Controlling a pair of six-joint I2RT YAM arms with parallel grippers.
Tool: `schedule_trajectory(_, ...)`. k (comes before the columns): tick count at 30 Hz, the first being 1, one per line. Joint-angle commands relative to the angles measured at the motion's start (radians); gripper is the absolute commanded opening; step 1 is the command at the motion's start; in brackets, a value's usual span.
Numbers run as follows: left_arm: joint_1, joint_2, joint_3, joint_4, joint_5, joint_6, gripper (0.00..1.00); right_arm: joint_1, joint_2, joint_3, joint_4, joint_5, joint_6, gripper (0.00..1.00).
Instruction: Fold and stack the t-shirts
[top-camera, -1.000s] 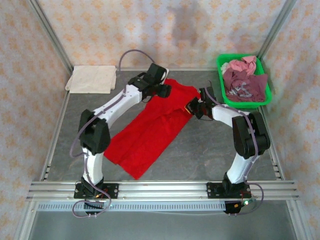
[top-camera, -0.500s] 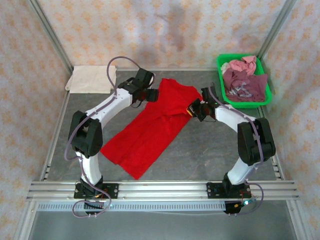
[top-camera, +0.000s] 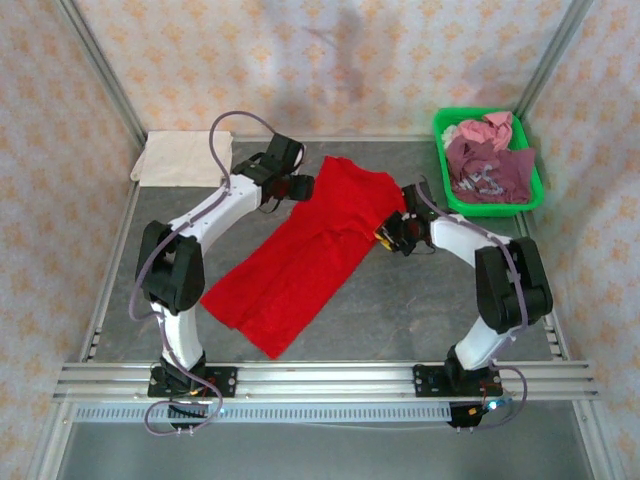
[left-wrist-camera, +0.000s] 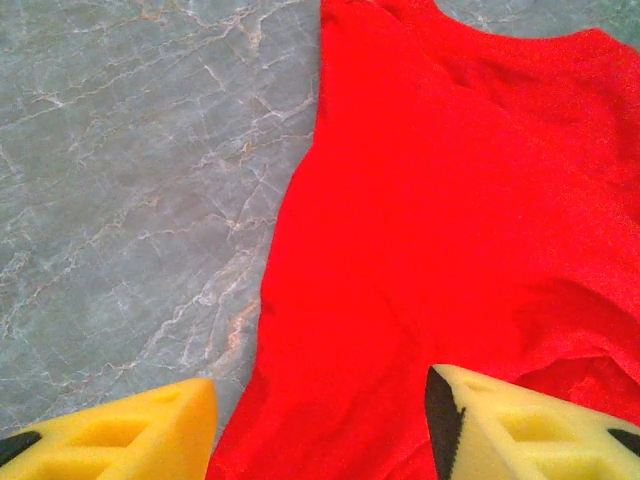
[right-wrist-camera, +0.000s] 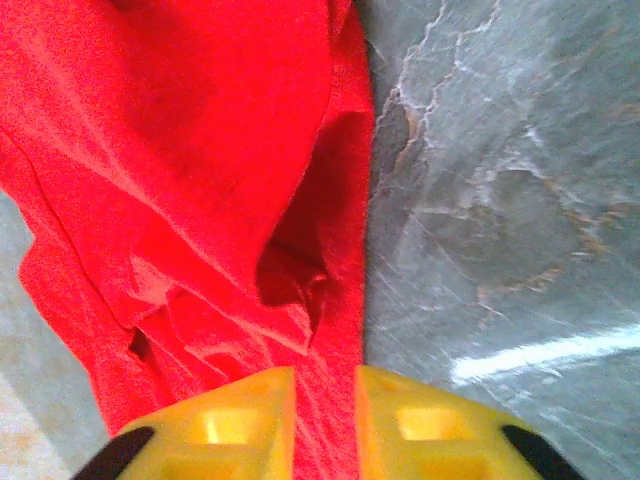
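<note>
A bright red t-shirt (top-camera: 310, 250) lies spread diagonally on the grey table, collar toward the back right. My left gripper (top-camera: 300, 188) hovers at its upper left edge, partly open, with red cloth (left-wrist-camera: 450, 200) and bare table below the gap (left-wrist-camera: 320, 400). My right gripper (top-camera: 388, 235) sits at the shirt's right sleeve; its jaws (right-wrist-camera: 325, 400) stand slightly apart with a strip of the red sleeve (right-wrist-camera: 180, 150) between them. A folded cream-white t-shirt (top-camera: 180, 158) lies at the back left. Maroon (top-camera: 490, 172) and pink (top-camera: 492, 127) t-shirts fill the basket.
The green plastic basket (top-camera: 440, 125) stands at the back right corner. Metal frame rails (top-camera: 320, 378) run along the near edge and up the sides. Bare grey marbled table (top-camera: 420, 310) lies in front of and right of the red shirt.
My left arm swung left, off the collar area to the shirt's left edge. The right gripper slid slightly nearer along the sleeve and its jaws parted from shut.
</note>
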Motion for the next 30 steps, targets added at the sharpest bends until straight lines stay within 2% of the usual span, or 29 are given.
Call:
schedule_trajectory(1,0.018,0.046,0.069,-0.034,0.021,0.016,0.58,-0.008,-0.085,0.061,-0.107,0.126,-0.071,0.27)
schedule_trajectory(4,0.032,0.102,0.118,-0.061,0.033,0.024,0.59,-0.016,-0.057,0.152,-0.140,0.197,-0.126,0.28)
schedule_trajectory(7,0.038,0.162,0.164,-0.116,0.007,0.028,0.58,-0.006,0.051,0.285,-0.193,0.244,-0.190,0.19)
schedule_trajectory(12,0.067,0.165,0.073,-0.100,0.053,-0.013,0.58,0.018,0.239,0.454,-0.235,0.282,-0.235,0.03)
schedule_trajectory(17,0.084,0.124,-0.076,-0.086,0.064,-0.033,0.58,0.049,0.381,0.575,-0.289,0.298,-0.249,0.02)
schedule_trajectory(22,0.095,0.072,-0.225,-0.088,0.075,-0.073,0.57,0.057,0.486,0.622,-0.291,0.295,-0.240,0.02)
schedule_trajectory(28,0.098,-0.121,-0.400,-0.019,0.240,-0.161,0.57,0.057,0.645,0.719,-0.225,0.282,-0.233,0.02)
schedule_trajectory(30,0.098,-0.207,-0.440,0.016,0.278,-0.197,0.57,0.055,0.716,0.812,-0.212,0.247,-0.222,0.02)
